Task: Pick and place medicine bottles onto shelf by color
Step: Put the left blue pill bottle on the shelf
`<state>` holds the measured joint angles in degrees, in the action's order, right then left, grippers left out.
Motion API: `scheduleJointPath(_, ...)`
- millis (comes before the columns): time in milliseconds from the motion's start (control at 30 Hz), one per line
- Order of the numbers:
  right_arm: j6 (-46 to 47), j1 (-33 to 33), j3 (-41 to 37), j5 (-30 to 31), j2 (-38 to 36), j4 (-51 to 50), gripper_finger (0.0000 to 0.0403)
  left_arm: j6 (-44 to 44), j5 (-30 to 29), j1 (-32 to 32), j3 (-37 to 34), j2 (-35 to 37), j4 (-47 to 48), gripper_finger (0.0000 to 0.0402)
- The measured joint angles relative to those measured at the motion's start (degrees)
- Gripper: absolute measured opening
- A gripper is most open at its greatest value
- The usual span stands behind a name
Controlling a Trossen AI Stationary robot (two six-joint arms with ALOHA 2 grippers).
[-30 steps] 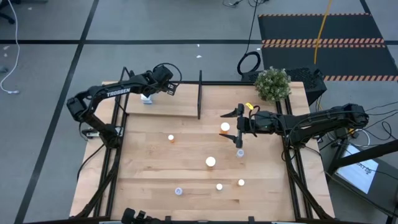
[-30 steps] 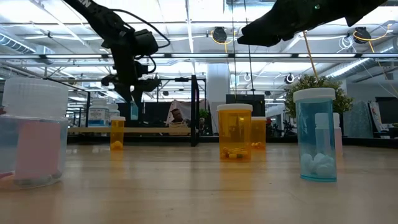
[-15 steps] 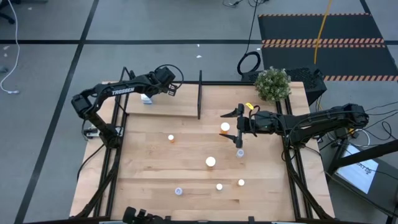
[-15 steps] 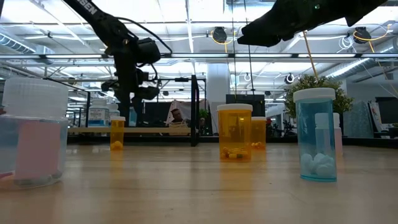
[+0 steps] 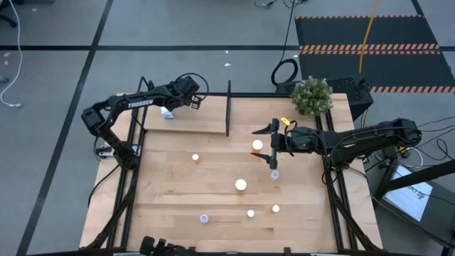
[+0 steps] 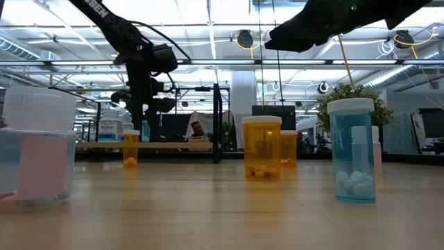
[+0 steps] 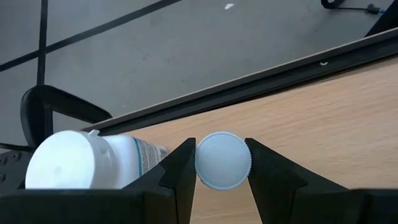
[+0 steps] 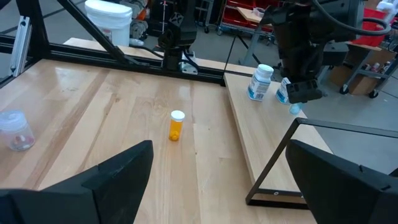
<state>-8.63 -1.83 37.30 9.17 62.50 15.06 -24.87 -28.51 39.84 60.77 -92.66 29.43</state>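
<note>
My left gripper (image 5: 172,108) hovers over the left part of the light-wood shelf (image 5: 188,119), shut on a small pale blue bottle (image 7: 222,160). Right beside it a larger white bottle (image 7: 81,163) stands on the shelf plank. My right gripper (image 5: 271,146) hangs open above the table's right half, over an orange bottle with a white cap (image 5: 257,145). Several more bottles stand on the tabletop: an orange one (image 5: 195,158), a white-capped one (image 5: 241,185) and a blue one (image 5: 274,174). My left gripper pinches the small bottle by the ribbed rim of its cap (image 7: 247,163), one finger on each side. The fingers slant down from above, coming from the table's left side. The bottle stays upright with its cap up. Whether its base touches the shelf plank, I cannot tell.
A black upright frame stands at the shelf's right end; black frame posts edge it. A potted plant (image 5: 311,96) stands at the far right corner. Three bottles (image 5: 250,212) stand near the front edge. In the low view a wide clear bottle (image 6: 38,149) stands close to the camera.
My left gripper has eased down a little toward the shelf plank, the small bottle still pinched and upright.
</note>
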Motion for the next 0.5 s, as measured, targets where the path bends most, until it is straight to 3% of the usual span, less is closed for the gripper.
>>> scheduleJointPath(500,0.01,0.00,0.00,0.00,0.00,0.02,0.0364,0.31,-0.09,0.56,-2.05,0.04,-2.84,0.0131)
